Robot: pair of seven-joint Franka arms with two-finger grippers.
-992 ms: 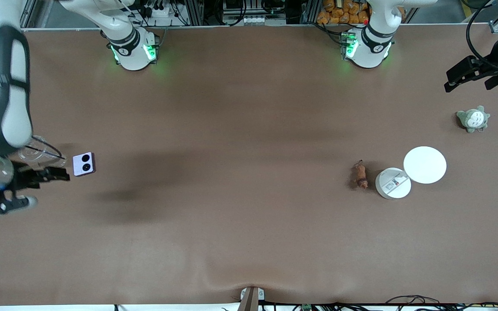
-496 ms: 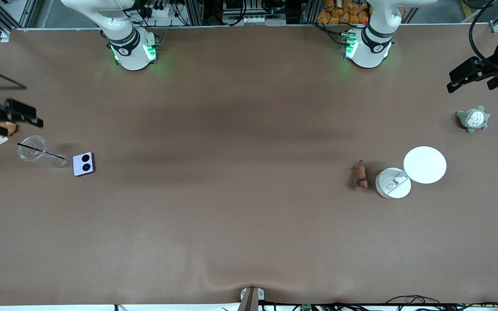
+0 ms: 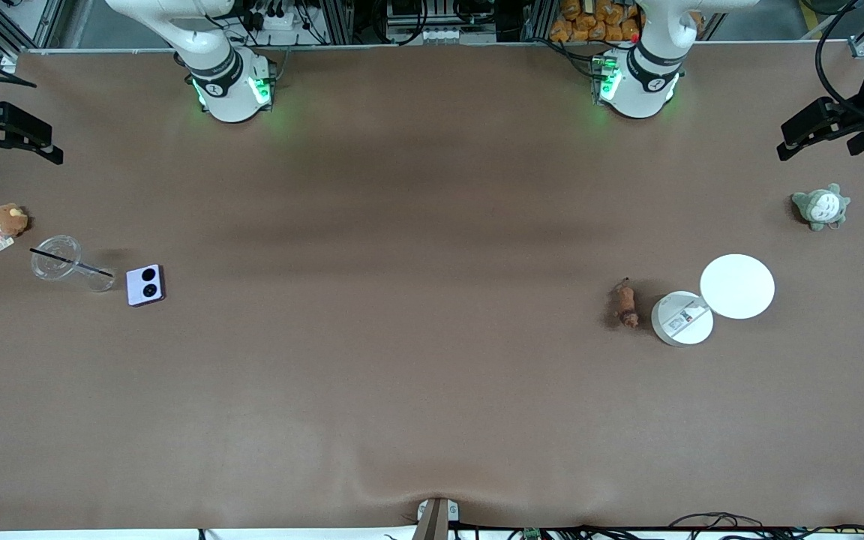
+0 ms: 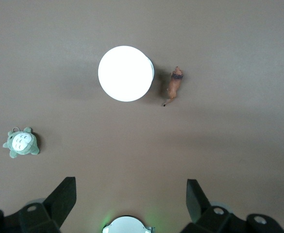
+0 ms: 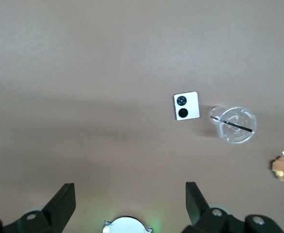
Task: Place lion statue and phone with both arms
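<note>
Lion statue (image 3: 625, 303) lying on table (image 3: 417, 375) just beside a white disc (image 3: 682, 318); phone (image 3: 145, 285) flat beside a clear cup (image 3: 57, 257). Left gripper (image 3: 826, 129) and right gripper (image 3: 8, 135) high over opposite table ends, fingers spread, empty.

1. The counter (image 3: 432, 375) is bare between the phone (image 3: 145, 285) and the lion statue (image 3: 625, 302).
2. A clear cup (image 3: 57, 258) lies just beside the phone.
3. Two white discs (image 3: 736, 286) crowd the statue's side toward the left arm's end.
</note>
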